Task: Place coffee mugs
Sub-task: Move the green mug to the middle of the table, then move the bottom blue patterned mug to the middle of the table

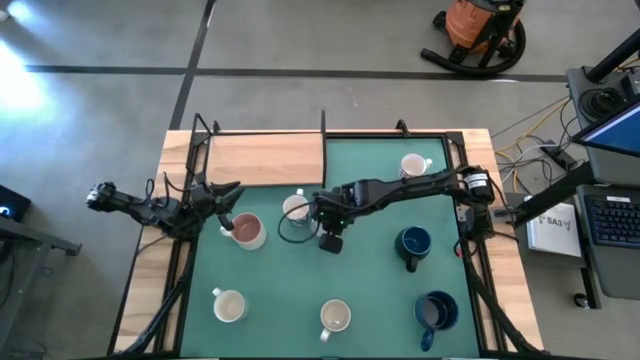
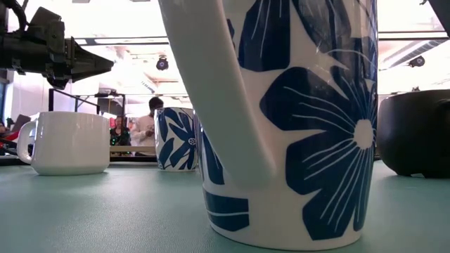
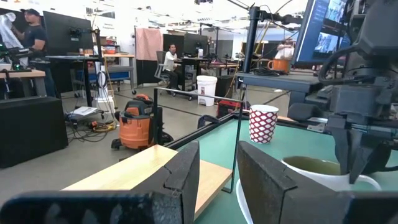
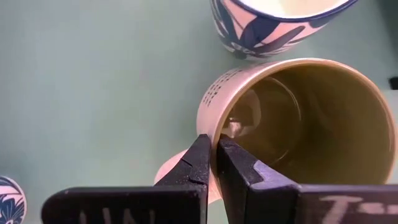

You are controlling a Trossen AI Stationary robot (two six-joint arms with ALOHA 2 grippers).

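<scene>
A robotics lab or workshop: a concrete floor (image 1: 300,40), an orange shop vacuum (image 3: 138,124), monitors (image 3: 65,32) on rolling stands, loose cables (image 1: 535,135) beside a laptop (image 1: 612,215), and people (image 3: 169,57) seated at desks beyond the green-topped test table (image 1: 370,170).

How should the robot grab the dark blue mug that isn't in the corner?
Probably by its rim, coming straight down from above. The dark blue mug stands upright, mouth up, so one finger can slip inside and one outside, away from the handle. The right gripper pinches the olive mug that way.
</scene>
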